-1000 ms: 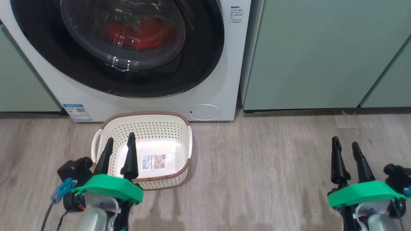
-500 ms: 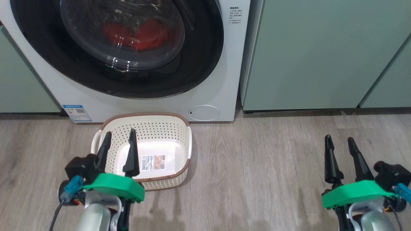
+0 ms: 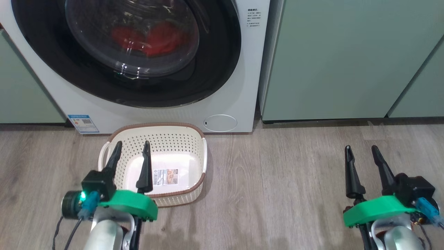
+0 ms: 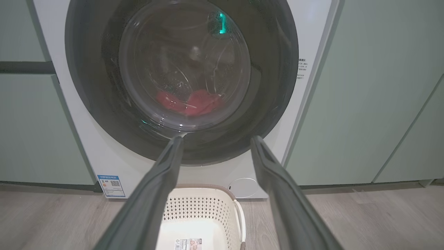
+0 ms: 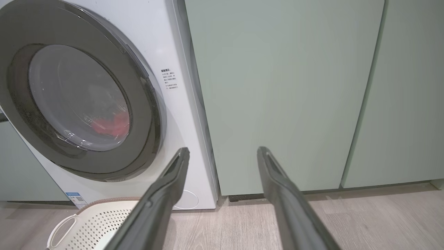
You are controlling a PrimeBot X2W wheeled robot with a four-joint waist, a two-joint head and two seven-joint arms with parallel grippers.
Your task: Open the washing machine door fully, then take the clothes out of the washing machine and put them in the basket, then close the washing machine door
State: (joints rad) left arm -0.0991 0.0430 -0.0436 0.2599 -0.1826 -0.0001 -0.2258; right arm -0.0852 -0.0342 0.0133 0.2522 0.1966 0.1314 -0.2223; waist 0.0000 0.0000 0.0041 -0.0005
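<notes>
While door (image 3: 215, 52) is sitting shut on washer (image 3: 242, 90), clothes (image 3: 152, 34) are lying inside behind glass. Basket (image 3: 166, 139) is standing on floor (image 3: 277, 191) just in front. L gripper (image 3: 133, 143) is hovering above basket, R gripper (image 3: 361, 148) above floor; fingers (image 3: 145, 166) on both spread, gripping nothing.

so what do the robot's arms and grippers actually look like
The left gripper and right gripper each have two long tapered black fingers on a bright green plastic bracket at the end of a pale silvery forearm. A black block sits beside each, with a blue plug; the left one trails a dark cable and shows a small green light.
</notes>
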